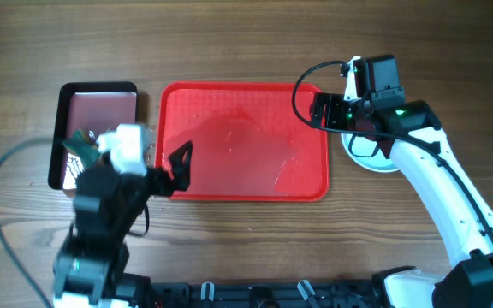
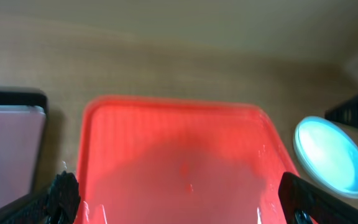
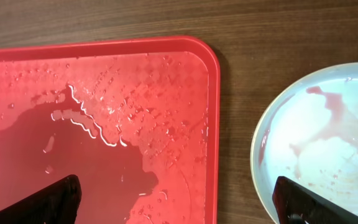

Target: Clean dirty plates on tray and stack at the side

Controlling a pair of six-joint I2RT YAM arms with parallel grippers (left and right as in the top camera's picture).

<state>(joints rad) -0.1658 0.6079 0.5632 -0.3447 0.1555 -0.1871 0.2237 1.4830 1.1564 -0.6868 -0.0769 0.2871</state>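
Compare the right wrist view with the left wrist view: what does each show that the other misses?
Right wrist only: reddish smears on the turquoise plate. Left wrist only: the black-rimmed tray left of the red tray. Both: the wet red tray with the turquoise plate beside it on the wooden table.

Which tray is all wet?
The big red tray in the middle: puddles and droplets of water glisten on it. The other tray, left of it, is smaller and black-rimmed.

A strip of bare table [image 3: 235, 124] separates the tray [image 3: 166, 93] from the plate [image 3: 291, 124].
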